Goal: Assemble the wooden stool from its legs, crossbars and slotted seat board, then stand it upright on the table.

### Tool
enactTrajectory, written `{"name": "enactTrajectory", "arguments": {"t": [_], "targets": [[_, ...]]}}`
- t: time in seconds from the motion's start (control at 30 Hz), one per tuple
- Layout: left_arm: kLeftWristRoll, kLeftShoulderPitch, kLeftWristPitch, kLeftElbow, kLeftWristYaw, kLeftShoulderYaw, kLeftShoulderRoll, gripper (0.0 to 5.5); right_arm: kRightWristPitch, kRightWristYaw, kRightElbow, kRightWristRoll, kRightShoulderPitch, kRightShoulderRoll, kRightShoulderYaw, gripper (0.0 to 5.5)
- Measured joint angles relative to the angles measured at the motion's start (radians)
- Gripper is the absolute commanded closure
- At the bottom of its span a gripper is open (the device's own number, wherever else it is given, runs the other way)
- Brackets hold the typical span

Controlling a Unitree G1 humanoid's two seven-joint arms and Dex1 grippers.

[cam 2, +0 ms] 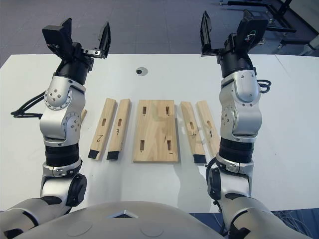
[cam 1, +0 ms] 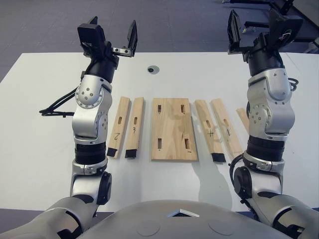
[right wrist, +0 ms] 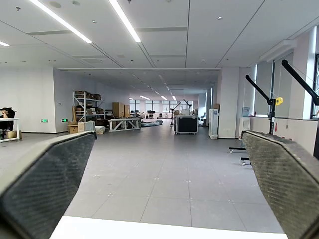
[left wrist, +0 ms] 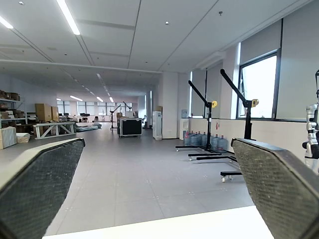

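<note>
1. Left eye view: slotted seat board (cam 1: 172, 128) lay flat mid-table (cam 1: 40, 149), with the left pair of legs (cam 1: 118, 127) and right pair of legs (cam 1: 226, 127) flanking it. Parts were spread in a row, prob. so each could be picked singly. Nothing joined yet.
2. Same view: left gripper (cam 1: 112, 37) and right gripper (cam 1: 256, 30) were held high near the far edge, jaws wide apart and empty. Looked like a ready pose clear of the wood.
3. Right eye view: a wood sliver (cam 2: 83, 115) poked out beside the left arm, poss. a crossbar; couldn't tell.
4. Left wrist view: fingers (left wrist: 35, 189) splayed, nothing btwn them, cam aimed out past the table edge.
5. Right wrist view: fingers (right wrist: 45, 184) likewise spread, nothing held.
</note>
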Motion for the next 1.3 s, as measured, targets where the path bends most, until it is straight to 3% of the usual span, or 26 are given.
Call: {"name": "enactTrajectory", "arguments": {"t": [1.3], "targets": [[-0.019, -0.056, -0.126, 0.135, -0.121, -0.019, -0.011, 0.10, -0.043, -0.045, -0.012, -0.082, 0.022, 0.017, 0.020, 0.14]]}}
